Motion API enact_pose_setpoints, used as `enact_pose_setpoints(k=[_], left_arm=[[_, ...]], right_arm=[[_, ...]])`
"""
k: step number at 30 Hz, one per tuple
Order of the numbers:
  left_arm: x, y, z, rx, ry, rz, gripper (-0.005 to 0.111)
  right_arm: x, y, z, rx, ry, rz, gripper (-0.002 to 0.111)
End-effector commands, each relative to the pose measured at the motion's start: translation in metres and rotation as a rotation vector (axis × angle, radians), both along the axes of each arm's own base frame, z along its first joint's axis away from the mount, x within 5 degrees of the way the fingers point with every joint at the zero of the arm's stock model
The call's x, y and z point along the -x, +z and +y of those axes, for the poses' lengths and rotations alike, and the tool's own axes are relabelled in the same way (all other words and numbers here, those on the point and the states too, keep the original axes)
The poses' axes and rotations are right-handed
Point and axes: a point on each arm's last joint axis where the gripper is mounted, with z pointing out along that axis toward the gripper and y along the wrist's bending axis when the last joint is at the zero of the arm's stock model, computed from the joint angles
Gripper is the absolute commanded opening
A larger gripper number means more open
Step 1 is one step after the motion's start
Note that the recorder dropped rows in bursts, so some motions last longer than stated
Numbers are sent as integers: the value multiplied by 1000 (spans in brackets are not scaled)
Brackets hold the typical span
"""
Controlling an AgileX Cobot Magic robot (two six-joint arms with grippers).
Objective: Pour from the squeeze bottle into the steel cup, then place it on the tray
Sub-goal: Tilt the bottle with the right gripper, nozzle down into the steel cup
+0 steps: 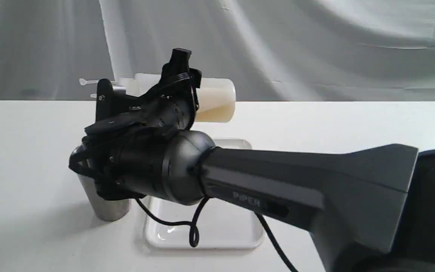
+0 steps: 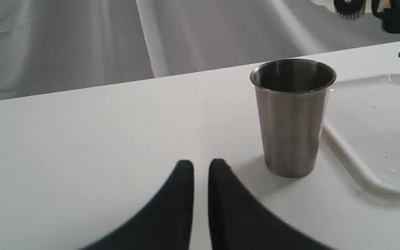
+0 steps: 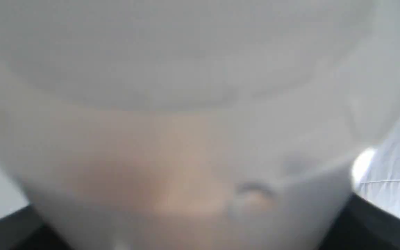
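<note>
Currently at the pouring step. Right gripper (image 1: pixel 176 85) is clamped on the squeeze bottle (image 1: pixel 216 101), which hangs in the air roughly level, nozzle to the left and base to the right, above the cup and tray. Amber liquid lies along the bottle's lower side. Steel cup (image 1: pixel 106 206) stands upright on the table (image 1: pixel 353 121), just left of the tray (image 1: pixel 217 236); whether they touch, cannot tell. Left gripper (image 2: pixel 201 166) is held well above the table, back from the cup, fingers (image 2: pixel 186 187) drawn together with only a thin slit between them, holding nothing.

Progress, as judged: bottle is lifted and tipped. No stream is seen, and whether anything has reached the cup cannot be read. Left to do: finish the pour, then set the bottle on the tray.

View notes: exterior view shows the full tilt of the bottle, but the arm (image 1: pixel 296 181) hides most of the cup. Left wrist view shows the cup's open rim and dark inside, plus the ribbed cap (image 2: pixel 349 9) at the frame edge. Right wrist view gives only blurred bottle wall, close up, with an amber tint.
</note>
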Motion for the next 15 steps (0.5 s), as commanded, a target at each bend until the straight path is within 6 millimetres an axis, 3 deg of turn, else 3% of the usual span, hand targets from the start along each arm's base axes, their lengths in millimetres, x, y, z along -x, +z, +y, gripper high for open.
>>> enact_pose_setpoints(k=[1,15], left_arm=[[0,-1,0,2,-3,-7,8],[0,-1,0,2,-3,-7,8]], right_arm=[[4,15,4,74,25,-53,41],[9,13,7,203,47,-4,41]])
